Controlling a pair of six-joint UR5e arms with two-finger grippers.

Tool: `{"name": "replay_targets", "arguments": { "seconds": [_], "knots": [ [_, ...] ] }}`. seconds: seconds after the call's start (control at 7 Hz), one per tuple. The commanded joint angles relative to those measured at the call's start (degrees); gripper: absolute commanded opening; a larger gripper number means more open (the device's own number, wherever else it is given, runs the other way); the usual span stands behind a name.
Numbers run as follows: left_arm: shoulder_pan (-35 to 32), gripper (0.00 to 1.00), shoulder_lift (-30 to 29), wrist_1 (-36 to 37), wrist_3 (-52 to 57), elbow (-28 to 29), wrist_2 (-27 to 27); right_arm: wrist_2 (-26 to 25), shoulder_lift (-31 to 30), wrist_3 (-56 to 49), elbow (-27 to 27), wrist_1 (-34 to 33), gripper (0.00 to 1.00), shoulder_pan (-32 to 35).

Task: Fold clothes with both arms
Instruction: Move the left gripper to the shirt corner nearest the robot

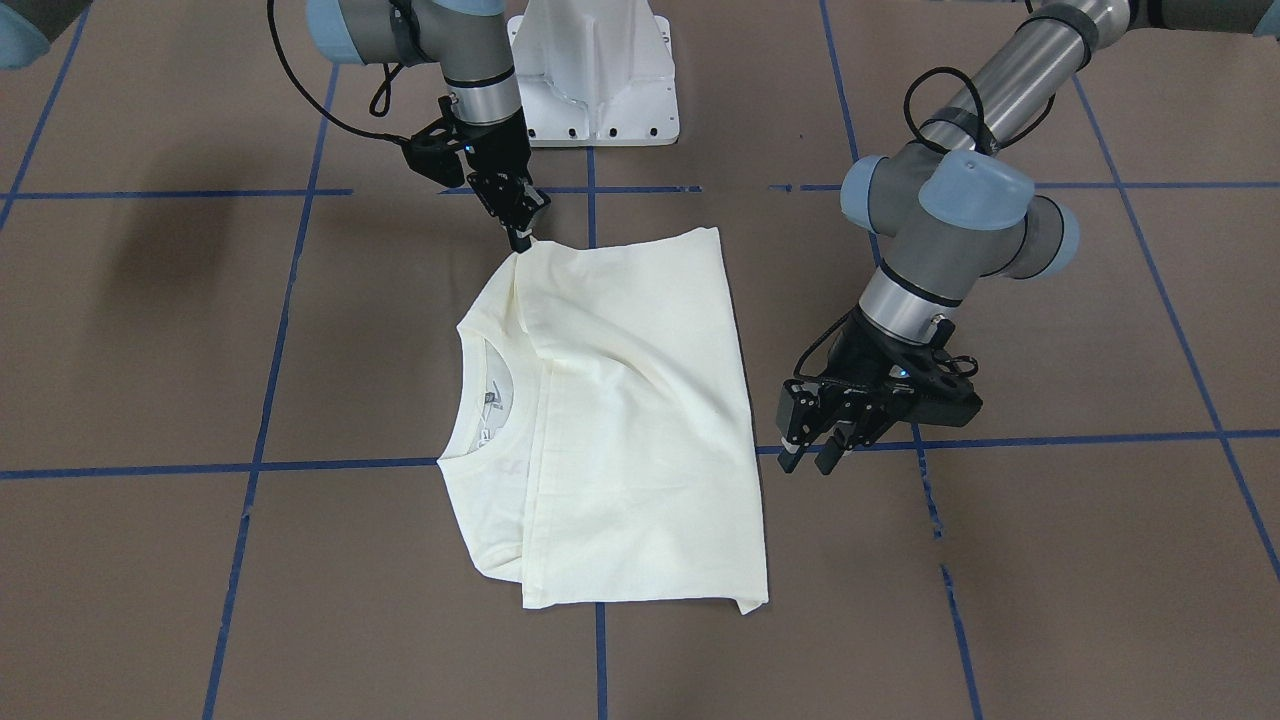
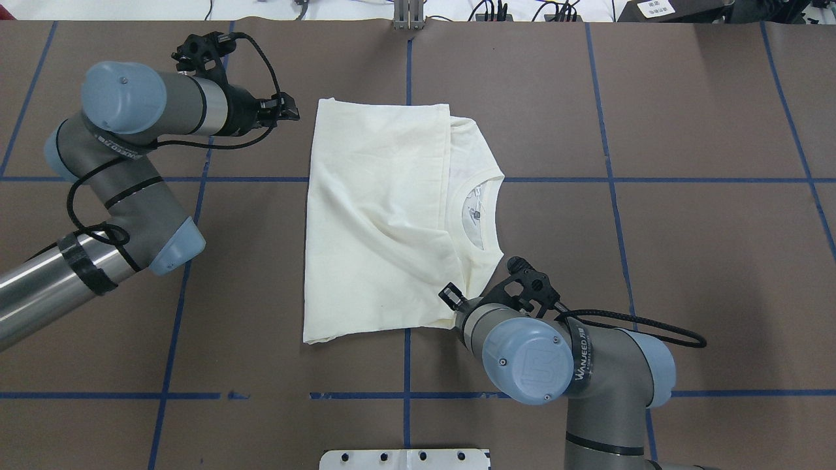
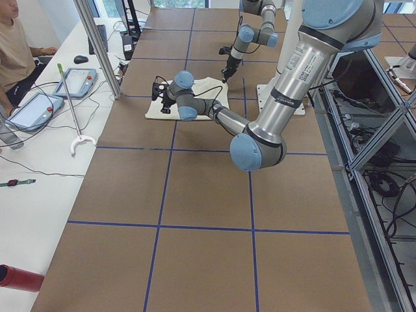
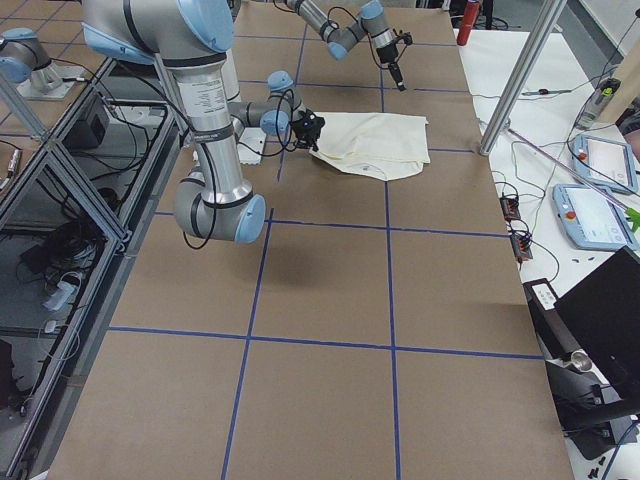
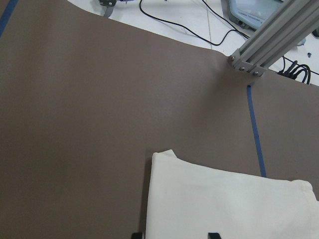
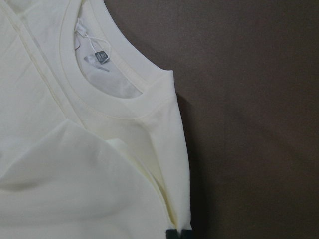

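The cream long-sleeved T-shirt (image 1: 620,400) lies folded and flat in the middle of the table (image 2: 379,215). Its ribbed collar (image 2: 455,212) faces the robot's right. The print is hidden. My right gripper (image 1: 520,240) is shut on the shirt's near corner below the collar. The right wrist view shows its closed tips (image 6: 178,234) on the shirt's edge (image 6: 75,174). My left gripper (image 1: 815,450) is open and empty. It hovers just off the shirt's far left corner (image 2: 287,114). In the left wrist view, that corner (image 5: 224,204) lies ahead of its fingertips (image 5: 174,235).
The white pedestal base (image 1: 595,80) stands at the robot's edge of the table. Blue tape lines (image 2: 607,179) cross the brown table cover. An aluminium post (image 5: 269,40) stands at the far edge. A side table with tablets (image 3: 78,81) and a seated person (image 3: 13,39) lies beyond.
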Motion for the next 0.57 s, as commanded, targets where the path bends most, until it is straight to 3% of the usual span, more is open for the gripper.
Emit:
{"name": "replay_targets", "arguments": {
  "seconds": [0.0, 0.14, 0.43],
  "knots": [
    [6.21, 0.54, 9.64, 0.26, -14.47, -12.59, 0.47, 0.99, -1.94, -0.13, 2.44, -0.07, 0.0, 0.16],
    [10.52, 0.57, 14.67, 0.96, -20.99, -19.37, 0.65, 2.22, -2.82, -0.48, 3.49, 0.02, 0.0, 0.16],
    [22.63, 0.62, 16.3, 14.69, -30.95, -28.8, 6.41, 3.55, -3.71, -1.0, 3.86, 0.02, 0.0, 0.07]
  ]
}}
